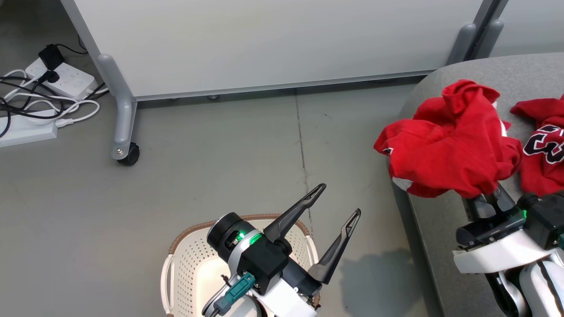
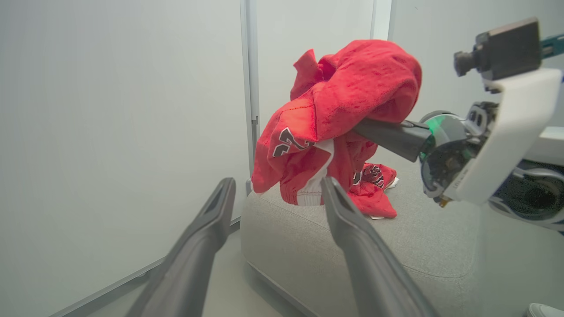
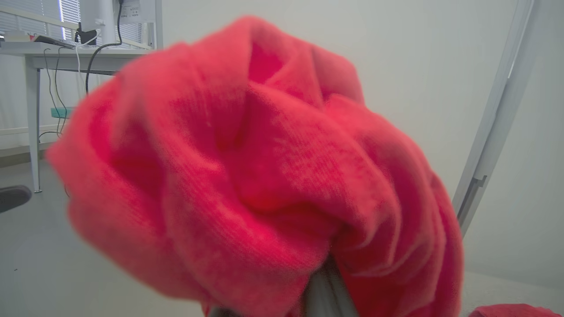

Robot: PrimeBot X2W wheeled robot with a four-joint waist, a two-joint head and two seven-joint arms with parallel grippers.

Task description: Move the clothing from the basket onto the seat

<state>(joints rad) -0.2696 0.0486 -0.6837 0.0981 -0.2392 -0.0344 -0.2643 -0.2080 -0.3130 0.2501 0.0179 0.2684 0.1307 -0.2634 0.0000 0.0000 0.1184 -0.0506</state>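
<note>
A red garment point(image 1: 445, 149) of the clothing is bunched over my right gripper point(image 1: 487, 198), which is shut on it above the left edge of the grey seat point(image 1: 445, 229). In the left wrist view the garment point(image 2: 348, 88) drapes over the right gripper's fingers point(image 2: 387, 132), above the seat point(image 2: 418, 246). It is close up and blurred in the right wrist view point(image 3: 264, 176). A red jersey with numerals point(image 1: 546, 145) lies on the seat to the right of it. My left gripper point(image 1: 339, 200) stands open and empty above the cream basket point(image 1: 176, 264), whose inside is largely hidden by the arm.
A white partition panel on a grey castor foot point(image 1: 125, 152) runs along the back. Power strips and tangled cables point(image 1: 53, 88) lie on the floor at the far left. Grey floor stretches between basket and seat. A desk point(image 3: 44, 48) stands far off in the right wrist view.
</note>
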